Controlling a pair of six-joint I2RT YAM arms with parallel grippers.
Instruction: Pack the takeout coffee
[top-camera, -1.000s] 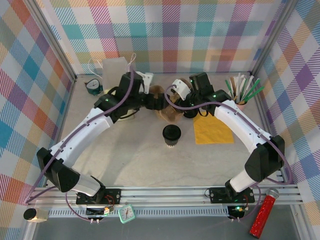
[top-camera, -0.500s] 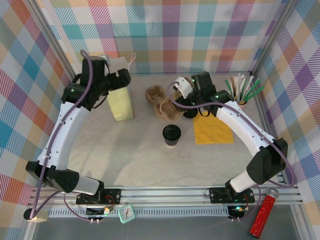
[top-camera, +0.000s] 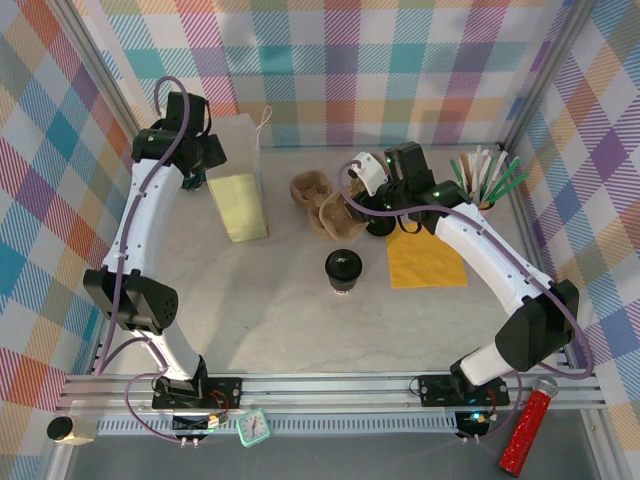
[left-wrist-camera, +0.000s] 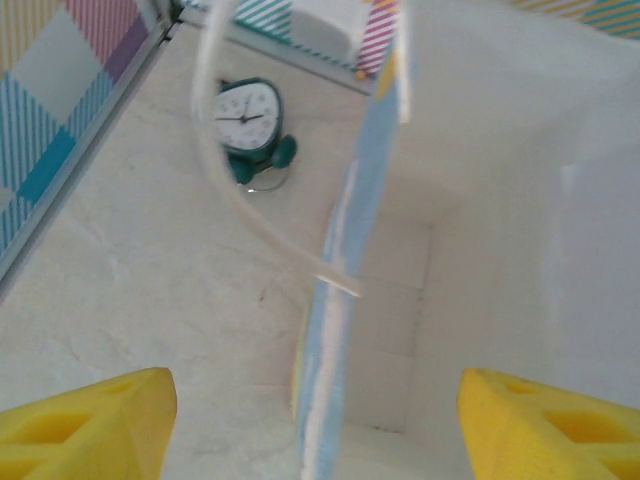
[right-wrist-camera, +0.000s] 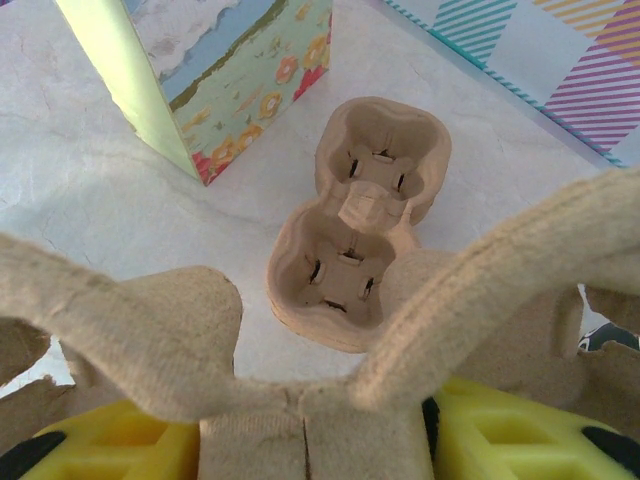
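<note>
Fingers of the left arm (left-wrist-camera: 90, 425) stand wide, one on either side of the paper bag's (left-wrist-camera: 330, 330) upright wall near its open mouth, with nothing pinched between them that I can see. The fingers of the right arm (right-wrist-camera: 500, 440) are closed on a brown pulp carrier (right-wrist-camera: 150, 330), whose arched ribs rise close in front of that wrist's lens. A second carrier (right-wrist-camera: 365, 215) lies flat on the surface (right-wrist-camera: 90, 200) just to the right of the bag. The coffee cup (top-camera: 343, 268) stands upright and alone, right of the bag and a little nearer than the bag's near end, apart from it and from both sets of fingers.

As a judgement on handling, the cup is thin paper, so its wall will likely give under a hard squeeze. The glossy lid looks slick and could pop off if pressed or used as a handle. Whether the cup is filled cannot be told; if it is, it must stay level. The best hold is probably across the wall, just below the lid's rim, with a moderate close.
</note>
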